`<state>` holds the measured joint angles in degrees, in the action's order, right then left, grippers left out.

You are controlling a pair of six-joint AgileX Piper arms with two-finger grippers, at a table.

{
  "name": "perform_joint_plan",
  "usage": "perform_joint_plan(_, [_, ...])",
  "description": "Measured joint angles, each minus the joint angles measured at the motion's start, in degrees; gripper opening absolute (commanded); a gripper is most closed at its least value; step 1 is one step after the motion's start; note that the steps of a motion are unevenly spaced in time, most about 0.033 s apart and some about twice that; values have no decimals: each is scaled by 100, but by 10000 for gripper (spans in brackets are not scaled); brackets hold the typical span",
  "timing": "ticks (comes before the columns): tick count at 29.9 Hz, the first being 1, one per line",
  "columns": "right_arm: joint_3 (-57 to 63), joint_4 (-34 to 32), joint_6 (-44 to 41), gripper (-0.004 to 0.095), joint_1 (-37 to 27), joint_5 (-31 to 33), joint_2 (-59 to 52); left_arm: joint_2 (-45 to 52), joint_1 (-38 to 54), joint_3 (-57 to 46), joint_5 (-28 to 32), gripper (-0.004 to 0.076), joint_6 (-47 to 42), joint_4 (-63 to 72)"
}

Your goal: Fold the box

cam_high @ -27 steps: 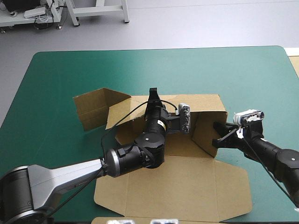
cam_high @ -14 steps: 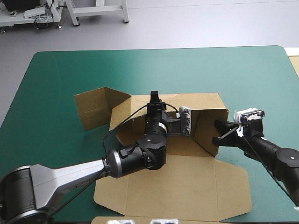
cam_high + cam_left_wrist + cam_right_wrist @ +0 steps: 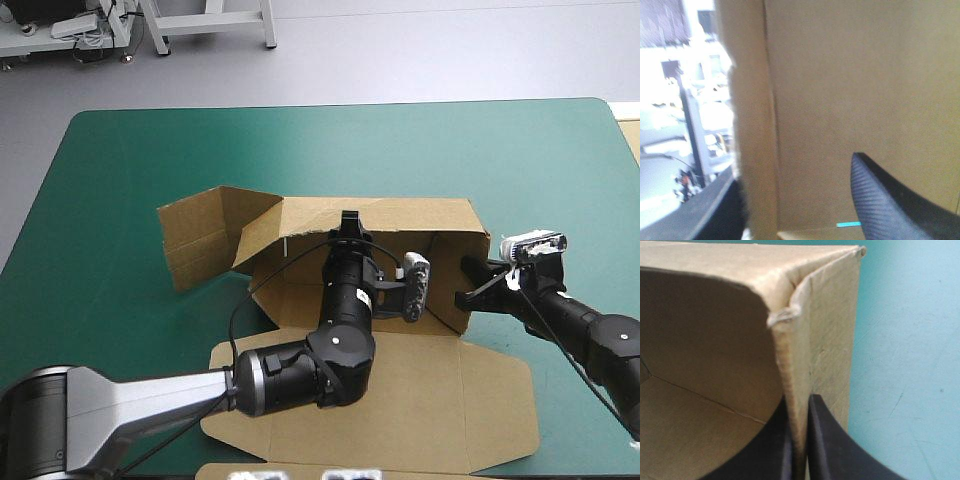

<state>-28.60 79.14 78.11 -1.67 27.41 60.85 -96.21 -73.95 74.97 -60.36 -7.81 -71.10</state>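
The brown box (image 3: 400, 400) lies in the middle of the teal-green table, its lid flat toward the near edge. Its back wall (image 3: 380, 212) and right wall (image 3: 445, 275) stand raised, and a left flap (image 3: 205, 235) sticks out sideways. My left gripper (image 3: 349, 220) reaches inside the box up to the back wall. In the left wrist view this gripper (image 3: 795, 170) is open, one black finger (image 3: 890, 200) in front of the board, with the wall's edge (image 3: 755, 125) between the jaws. My right gripper (image 3: 468, 283) is shut on the right wall's top corner (image 3: 795, 340), seen close in the right wrist view.
Bare teal-green cover (image 3: 330, 150) stretches beyond the box to the far edge, and more lies to the left (image 3: 90, 270) and right (image 3: 560, 180). A pale strip (image 3: 631, 140) shows at the table's right edge.
My left gripper has opened, let go of the back wall, and shifted right inside the box. The back wall has barely moved. The right gripper keeps its hold.
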Motion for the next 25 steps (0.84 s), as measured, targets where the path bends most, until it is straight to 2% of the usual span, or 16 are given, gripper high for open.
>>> perform_joint_plan(6, [-2, -61, -122, 3, 0, -31, 0, 273, -720, 0, -548, 420, -14, -645])
perform_joint_plan(8, [-25, -176, -316, 4, 0, -74, 0, 436, -920, 0, -683, 398, -93, -951])
perform_joint_plan(9, [-33, -248, -398, 4, 0, -100, 0, 506, -989, 0, -728, 351, -180, -1091])
perform_joint_plan(11, [-47, -396, -579, 4, 0, -143, -6, 724, -1098, 6, -754, 197, -402, -1398])
perform_joint_plan(13, [-88, -568, -790, 4, 0, -173, -13, 943, -1103, 131, -709, -13, -601, -1466])
perform_joint_plan(19, [-322, -1454, -1733, 4, 0, -268, -7, 1570, -369, 996, -334, 6, -934, -849])
perform_joint_plan(25, [-874, -2606, -2741, 4, 86, 141, 120, 1832, 1171, 2023, -292, 6, -830, 780])
